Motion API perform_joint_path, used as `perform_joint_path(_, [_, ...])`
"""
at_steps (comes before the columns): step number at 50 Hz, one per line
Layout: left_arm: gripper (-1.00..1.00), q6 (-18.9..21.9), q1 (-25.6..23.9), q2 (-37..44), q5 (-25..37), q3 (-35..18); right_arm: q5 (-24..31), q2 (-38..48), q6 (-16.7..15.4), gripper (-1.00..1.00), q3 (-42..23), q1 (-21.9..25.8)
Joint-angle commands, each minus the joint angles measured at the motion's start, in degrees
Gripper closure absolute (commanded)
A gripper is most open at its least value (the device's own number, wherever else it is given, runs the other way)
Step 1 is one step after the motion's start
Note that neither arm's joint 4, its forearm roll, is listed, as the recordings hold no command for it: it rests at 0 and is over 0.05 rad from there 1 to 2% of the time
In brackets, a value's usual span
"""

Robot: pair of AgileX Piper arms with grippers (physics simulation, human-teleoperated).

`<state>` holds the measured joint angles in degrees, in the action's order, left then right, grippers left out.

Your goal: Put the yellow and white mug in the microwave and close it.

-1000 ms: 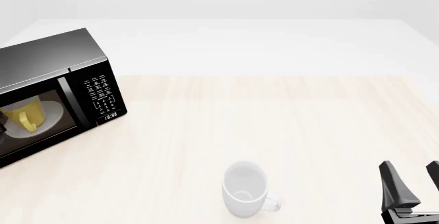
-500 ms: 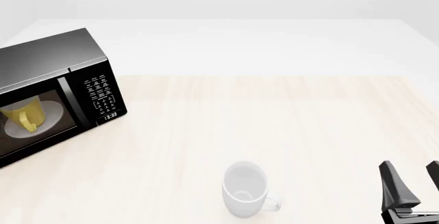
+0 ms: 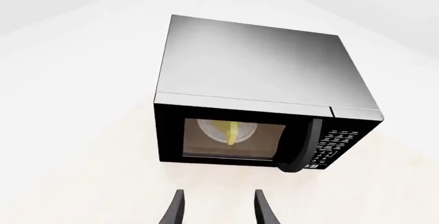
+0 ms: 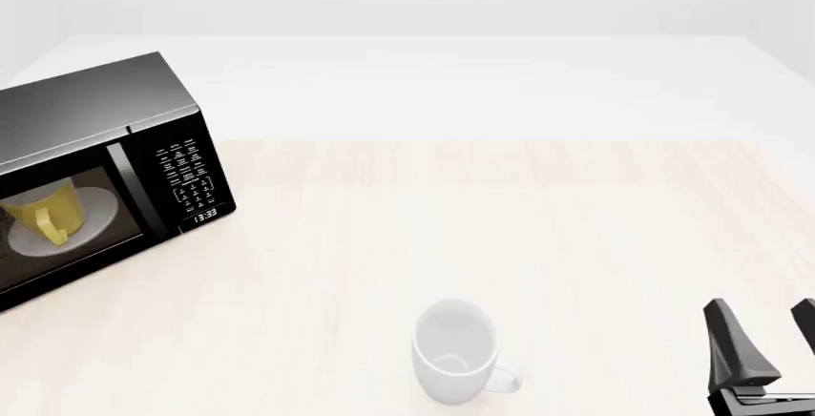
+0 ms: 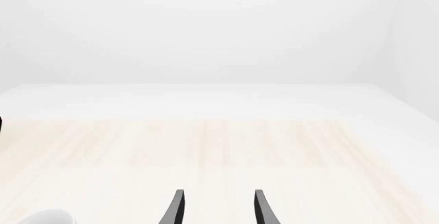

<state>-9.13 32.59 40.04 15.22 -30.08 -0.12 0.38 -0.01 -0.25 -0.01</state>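
The black microwave stands at the table's left edge with its door shut. Through its dark window the yellow and white mug shows, upright on the white turntable plate. The left wrist view looks at the microwave from in front and above, with the mug behind the glass. My left gripper is open and empty, held back from the door; it is outside the front view. Near the table's front right corner my right gripper is open and empty too, as the right wrist view also shows.
An all-white mug stands near the front edge at the middle, handle to the right, left of the right gripper; its rim shows as the white mug in the right wrist view. The light wood table ends in a white surround behind.
A dark piece of the left arm at the front view's left edge, beside the microwave door, has slipped out of view. The mugs, microwave and right gripper have not moved.
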Motion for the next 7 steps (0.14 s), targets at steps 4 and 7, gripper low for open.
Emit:
perform_joint_path(4, [-1.00, -0.9, -0.8, -6.0, 4.2, -1.3, 0.0, 0.0, 0.0, -1.00, 0.0, 0.0])
perform_joint_path(7, [-1.00, -1.1, -0.9, -7.4, 5.2, -2.0, 0.0, 0.0, 0.0, -1.00, 0.0, 0.0])
